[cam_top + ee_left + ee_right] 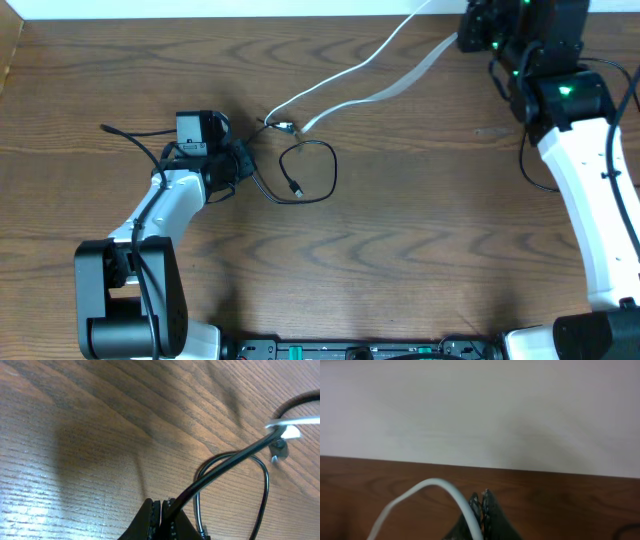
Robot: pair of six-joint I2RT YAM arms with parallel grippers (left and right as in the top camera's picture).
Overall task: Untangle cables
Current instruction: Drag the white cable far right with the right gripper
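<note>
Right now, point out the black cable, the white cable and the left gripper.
black cable (333, 170), overhead view, right side of its loop.
white cable (433, 481), right wrist view, top of its arc.
left gripper (160, 505), left wrist view, between its closed fingertips.

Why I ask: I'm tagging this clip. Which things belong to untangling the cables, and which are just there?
Part of the job:
- black cable, pinched in the left fingers
- white cable, pinched in the right fingers

Just there:
- wooden table
- thick black wires on the arms
</note>
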